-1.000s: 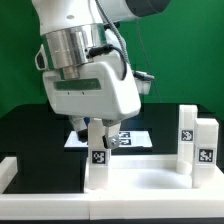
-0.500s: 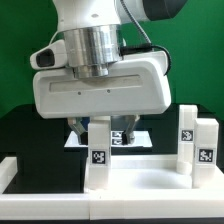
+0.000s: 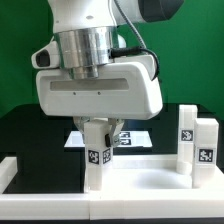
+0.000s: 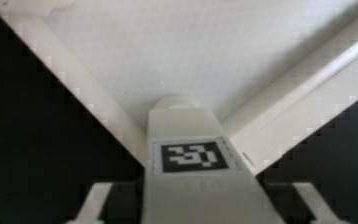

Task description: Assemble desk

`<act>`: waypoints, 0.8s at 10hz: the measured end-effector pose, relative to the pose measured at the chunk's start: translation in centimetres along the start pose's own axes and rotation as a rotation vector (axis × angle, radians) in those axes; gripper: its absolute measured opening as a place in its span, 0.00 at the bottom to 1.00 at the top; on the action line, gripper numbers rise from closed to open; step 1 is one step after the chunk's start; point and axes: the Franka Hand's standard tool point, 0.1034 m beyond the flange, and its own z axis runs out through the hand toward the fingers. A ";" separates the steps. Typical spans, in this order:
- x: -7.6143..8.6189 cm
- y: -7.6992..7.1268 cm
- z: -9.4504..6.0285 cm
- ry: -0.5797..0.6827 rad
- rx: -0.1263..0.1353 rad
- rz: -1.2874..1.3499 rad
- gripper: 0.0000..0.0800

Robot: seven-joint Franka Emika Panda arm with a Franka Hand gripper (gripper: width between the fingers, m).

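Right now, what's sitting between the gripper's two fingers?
One upright desk leg stands between the gripper's fingers, tag facing out; the wrist view shows its tagged side centred there.

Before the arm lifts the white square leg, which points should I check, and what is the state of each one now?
1. White square plastic leg stands upright between the gripper fingers: ok.
2. Leg centred in the wrist view: ok.
3. Jaws fully clamped on leg: cannot tell.
4. Two other white tagged legs stand apart at the exterior view's right: ok.
5. White rimmed tabletop lies flat: ok.

White arm (image 3: 95, 20), silver wrist, seemingly black cable.
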 end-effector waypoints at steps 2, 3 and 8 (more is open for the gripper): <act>-0.1 -0.2 0.0 -0.048 0.002 0.378 0.37; 0.1 -0.5 -0.1 -0.069 0.005 0.560 0.37; 0.2 -0.6 0.1 -0.066 0.027 1.011 0.37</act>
